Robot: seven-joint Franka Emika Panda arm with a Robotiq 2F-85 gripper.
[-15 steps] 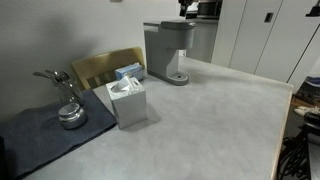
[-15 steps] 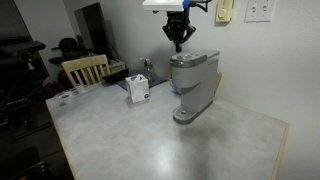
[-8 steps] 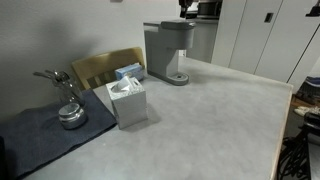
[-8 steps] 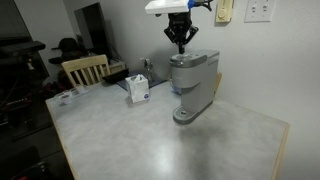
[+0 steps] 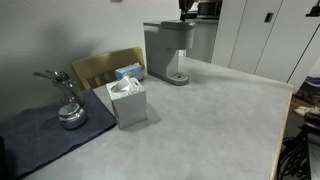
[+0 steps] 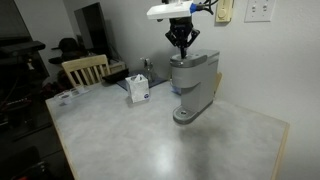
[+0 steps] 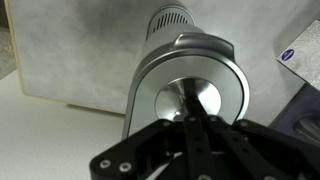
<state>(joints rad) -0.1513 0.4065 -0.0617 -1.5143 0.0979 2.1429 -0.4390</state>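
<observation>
As the arm has sunk a touch over the last sec, the gripper (image 6: 181, 49) now hangs closer above the lid of the single-serve coffee maker (image 6: 193, 85), which stands where it was at the back of the surface (image 5: 205, 120), well apart from the tissue box (image 5: 127, 101). Its jaws are pressed fully together w/ nothing between them (wrist view shows the tips meeting over the maker's round silver top). So it's a closed-tip approach onto the lid, and I can't tell if contact is made yet.
</observation>
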